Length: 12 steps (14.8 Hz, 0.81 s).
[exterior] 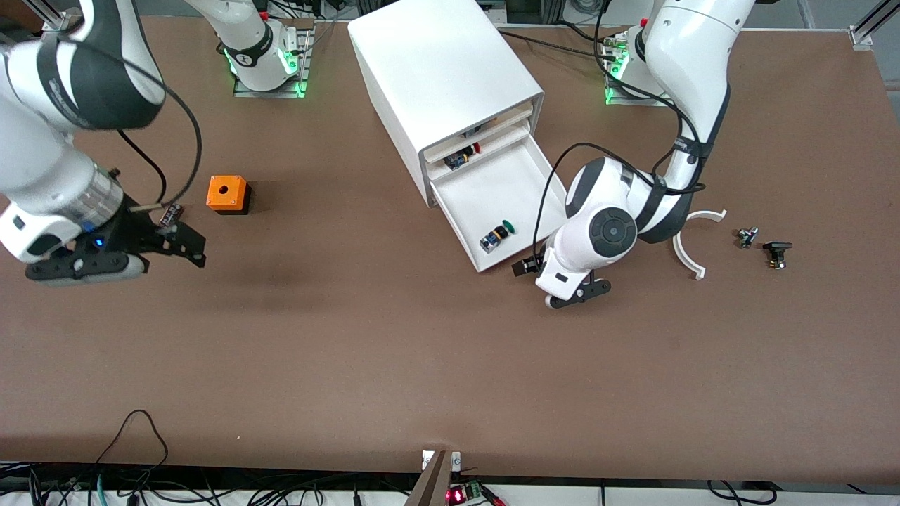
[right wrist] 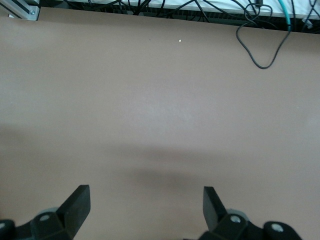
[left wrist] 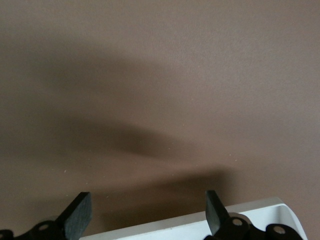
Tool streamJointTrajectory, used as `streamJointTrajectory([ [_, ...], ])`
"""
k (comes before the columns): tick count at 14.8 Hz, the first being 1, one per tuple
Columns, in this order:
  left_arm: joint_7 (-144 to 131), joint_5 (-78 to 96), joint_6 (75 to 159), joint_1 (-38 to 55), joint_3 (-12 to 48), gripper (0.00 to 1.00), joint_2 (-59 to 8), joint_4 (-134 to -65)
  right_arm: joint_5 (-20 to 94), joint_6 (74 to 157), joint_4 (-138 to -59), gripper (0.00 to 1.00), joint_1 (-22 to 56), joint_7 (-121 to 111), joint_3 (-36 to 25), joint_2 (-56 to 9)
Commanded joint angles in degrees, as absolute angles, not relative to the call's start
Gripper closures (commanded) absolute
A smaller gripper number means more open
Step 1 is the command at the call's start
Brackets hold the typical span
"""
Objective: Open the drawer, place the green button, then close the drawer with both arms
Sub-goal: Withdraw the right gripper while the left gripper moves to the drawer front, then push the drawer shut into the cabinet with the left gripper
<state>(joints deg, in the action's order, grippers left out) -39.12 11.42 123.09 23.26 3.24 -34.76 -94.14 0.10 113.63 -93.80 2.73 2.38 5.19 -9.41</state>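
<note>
Button (exterior: 496,237) lies in the pulled-out drawer (exterior: 520,176), the lowest one of the white cabinet (exterior: 439,70), near its front edge. We see the left gripper (exterior: 562,281) at about four o'clock from the button, just past the drawer's front corner, fingers apart (holding nothing). The right gripper (exterior: 179,246), also spread and empty, hangs over bare table (exterior: 351,365) at eight o'clock from the orange box (exterior: 228,194).

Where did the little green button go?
The button lies inside the open bottom drawer of the white cabinet, close to the drawer's front edge, beside the left gripper.
</note>
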Motion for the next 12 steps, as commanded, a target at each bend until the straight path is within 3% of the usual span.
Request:
streamJointTrajectory([
  [1, -40.6, 9.8, 124.4, 24.5, 2.8, 0.0, -32.7, -97.6, 1.1, 114.0, -101.2, 0.0, 2.4, -0.9, 4.3, -1.8],
  [6, -44.7, 9.5, 131.0, 27.0, 2.6, 0.0, -32.8, -101.7, 1.2, 108.9, -104.1, 0.0, 2.4, -1.8, 2.4, 4.1],
  [12, -47.4, 9.6, 127.7, 27.7, 2.9, 0.0, -32.3, -102.5, 1.1, 107.1, -100.2, 0.0, 2.4, -1.3, 2.4, 3.1],
])
